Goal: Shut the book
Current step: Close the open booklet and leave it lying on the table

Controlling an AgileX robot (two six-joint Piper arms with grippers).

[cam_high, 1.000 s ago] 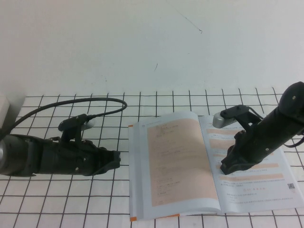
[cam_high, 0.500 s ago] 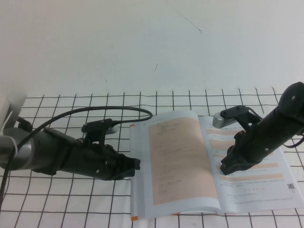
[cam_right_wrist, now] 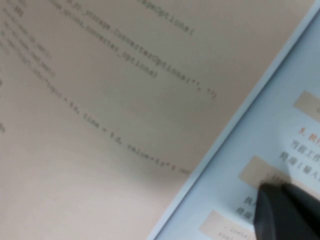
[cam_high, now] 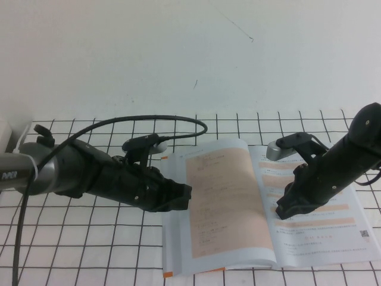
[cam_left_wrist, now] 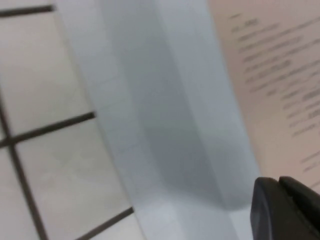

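The left gripper point(cam_high: 184, 195), closed and empty, is placed at the open book's point(cam_high: 226, 205) left edge; the right gripper point(cam_high: 283, 210), also closed, is set on its right page.

Left gripper point(cam_high: 183, 195) reaches rightward (low), right gripper point(cam_high: 284, 210) angled down.

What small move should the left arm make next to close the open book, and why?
Probably ease the left gripper down onto the left edge of the book, to catch that side and start folding it over. The book lies open and flat; this gripper is just over its left margin. The right gripper rests on the right page, seemingly steadying it.
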